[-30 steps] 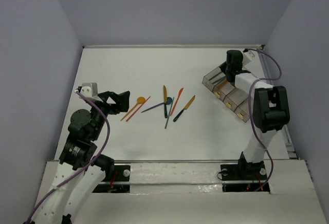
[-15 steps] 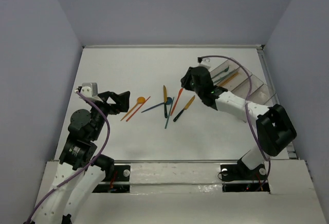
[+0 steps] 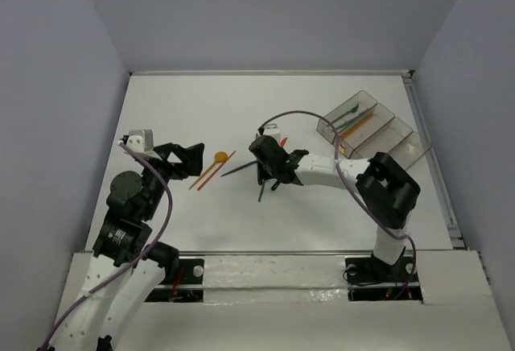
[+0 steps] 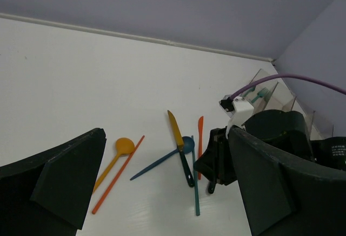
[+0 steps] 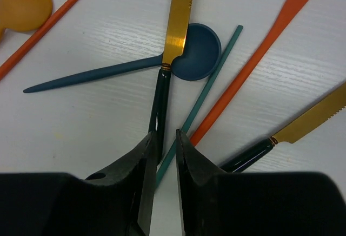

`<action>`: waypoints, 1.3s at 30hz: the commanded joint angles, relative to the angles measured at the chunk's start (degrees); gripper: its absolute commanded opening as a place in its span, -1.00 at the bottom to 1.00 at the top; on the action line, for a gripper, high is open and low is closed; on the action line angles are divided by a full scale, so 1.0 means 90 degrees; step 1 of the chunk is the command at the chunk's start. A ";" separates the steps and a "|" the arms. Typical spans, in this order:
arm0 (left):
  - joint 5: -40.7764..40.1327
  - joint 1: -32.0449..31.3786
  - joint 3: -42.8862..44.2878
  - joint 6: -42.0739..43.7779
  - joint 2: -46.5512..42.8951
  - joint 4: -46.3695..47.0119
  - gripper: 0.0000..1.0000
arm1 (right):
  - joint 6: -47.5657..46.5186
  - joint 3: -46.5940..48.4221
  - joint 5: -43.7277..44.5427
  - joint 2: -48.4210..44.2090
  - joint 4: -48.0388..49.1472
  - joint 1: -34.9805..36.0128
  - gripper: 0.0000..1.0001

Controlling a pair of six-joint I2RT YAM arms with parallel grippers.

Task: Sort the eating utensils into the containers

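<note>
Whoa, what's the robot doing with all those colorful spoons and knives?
It's sorting them into the clear tray at the far right, where a couple already lie in one bin. The right gripper is down over the pile in the middle of the table. Its fingers sit close on either side of the dark handle of a gold knife, which isn't lifted yet. The left gripper hovers open and empty near the orange spoon.

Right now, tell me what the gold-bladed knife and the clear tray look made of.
The knife probably has a shiny gold-tone serrated metal blade, and a glossy dark green handle catching highlights. The tray looks like clear hard plastic, with see-through walls and bright, straight edges.
</note>
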 commanded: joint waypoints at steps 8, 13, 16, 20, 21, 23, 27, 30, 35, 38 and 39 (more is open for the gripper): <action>0.0096 0.0012 -0.0034 0.0084 -0.0069 0.0344 0.98 | -0.0212 0.0935 0.0048 0.0590 -0.0482 0.0159 -0.37; 0.0087 0.0012 -0.0034 0.0093 -0.0099 0.0343 0.98 | -0.0212 0.1179 0.0320 0.0903 -0.0745 0.0159 -0.37; 0.0097 0.0012 -0.0044 0.0093 -0.0099 0.0344 0.98 | -0.0231 0.1208 0.0390 0.0991 -0.0794 0.0159 -0.36; 0.0106 0.0012 -0.0034 0.0083 -0.0118 0.0353 0.98 | -0.0182 0.1218 0.0322 0.1108 -0.0765 0.0159 -0.36; 0.0097 0.0012 -0.0034 0.0093 -0.0118 0.0353 0.98 | -0.0134 0.1238 0.0331 0.1137 -0.0756 0.0159 -0.37; 0.0097 0.0012 -0.0034 0.0083 -0.0118 0.0353 0.98 | -0.0056 0.1247 0.0370 0.1215 -0.0765 0.0159 -0.38; 0.0106 0.0012 -0.0034 0.0083 -0.0109 0.0353 0.98 | 0.0149 0.1267 0.0438 0.1197 -0.0726 0.0159 -0.49; 0.0097 0.0012 -0.0034 0.0084 -0.0109 0.0344 0.98 | 0.0228 0.1257 0.0633 0.1031 -0.0707 0.0159 -0.63; 0.0106 0.0012 -0.0044 0.0083 -0.0118 0.0353 0.98 | 0.0394 0.1238 0.0975 0.0592 -0.0600 0.0159 -0.79; 0.0126 0.0012 -0.0044 0.0074 -0.0109 0.0363 0.98 | 0.0443 0.1111 0.1073 0.0172 -0.0249 0.0159 -0.83; 0.0135 0.0012 -0.0044 0.0074 -0.0108 0.0363 0.98 | 0.0443 0.1082 0.1083 0.0055 -0.0161 0.0159 -0.84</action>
